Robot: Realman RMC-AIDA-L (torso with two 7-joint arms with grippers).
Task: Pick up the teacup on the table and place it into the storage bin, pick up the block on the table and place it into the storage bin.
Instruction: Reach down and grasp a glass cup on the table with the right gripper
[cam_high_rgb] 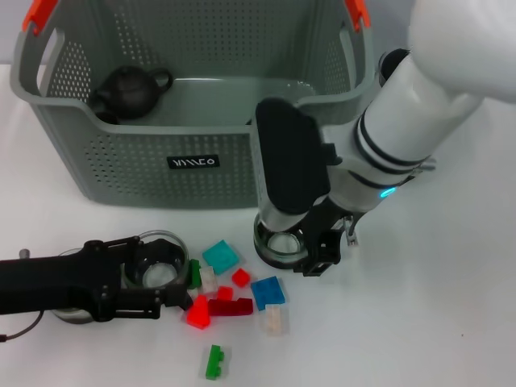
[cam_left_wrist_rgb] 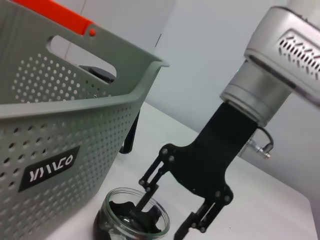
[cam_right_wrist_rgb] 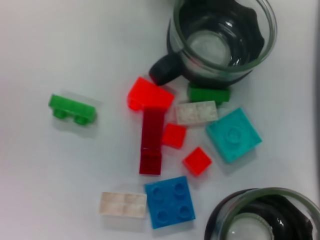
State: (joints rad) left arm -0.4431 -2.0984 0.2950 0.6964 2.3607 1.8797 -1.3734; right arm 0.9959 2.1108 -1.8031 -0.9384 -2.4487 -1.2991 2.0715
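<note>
The grey-green storage bin (cam_high_rgb: 137, 173) stands at the back of the table and also shows in the left wrist view (cam_left_wrist_rgb: 65, 120). One glass teacup (cam_high_rgb: 157, 268) stands at the front left, with my left gripper (cam_high_rgb: 165, 272) reaching over it from the left. It also shows in the right wrist view (cam_right_wrist_rgb: 222, 40). A second glass teacup (cam_high_rgb: 282, 243) stands under my right wrist and also shows in the right wrist view (cam_right_wrist_rgb: 265, 215). My right gripper (cam_left_wrist_rgb: 157, 225) is open, with one finger (cam_left_wrist_rgb: 145, 197) down at a cup's rim. Loose blocks lie between the cups: teal (cam_high_rgb: 220, 256), blue (cam_high_rgb: 268, 292), red (cam_high_rgb: 197, 313) and green (cam_high_rgb: 214, 363).
A black teapot (cam_high_rgb: 129, 90) lies inside the bin at its back left. The bin's handle tops are orange-red (cam_high_rgb: 39, 14). More small blocks, dark red (cam_right_wrist_rgb: 151, 141) and clear (cam_right_wrist_rgb: 122, 204), lie among the others. The white table is bare to the right of my right arm.
</note>
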